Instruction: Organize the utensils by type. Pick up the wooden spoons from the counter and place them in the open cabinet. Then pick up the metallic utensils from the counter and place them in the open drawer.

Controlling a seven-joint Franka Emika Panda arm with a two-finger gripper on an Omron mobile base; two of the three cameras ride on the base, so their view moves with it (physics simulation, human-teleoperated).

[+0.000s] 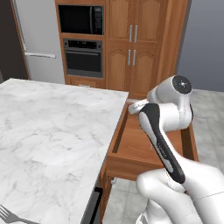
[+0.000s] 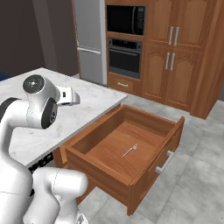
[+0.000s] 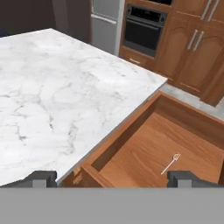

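Note:
The white marble counter [image 1: 48, 131] carries a grey metal fork [image 1: 8, 215] at its near left corner. Beside the counter the wooden drawer [image 2: 151, 118] stands pulled out. A small thin grey metal spoon [image 2: 130, 151] lies on the drawer's flat bottom, and the hand view shows this spoon [image 3: 170, 163] too. My gripper [image 3: 113, 178] hovers above the counter's edge next to the drawer. It is open wide, with nothing between its fingertips [image 3: 41, 177]. The wooden spoons and the open cabinet are out of view.
Across the grey floor stand a steel fridge [image 2: 89, 43], a built-in oven [image 2: 125, 57] with a microwave [image 2: 126, 19] above it, and tall wooden cabinets [image 2: 175, 52]. The drawer's front with its bar handle [image 2: 164, 162] juts into the aisle.

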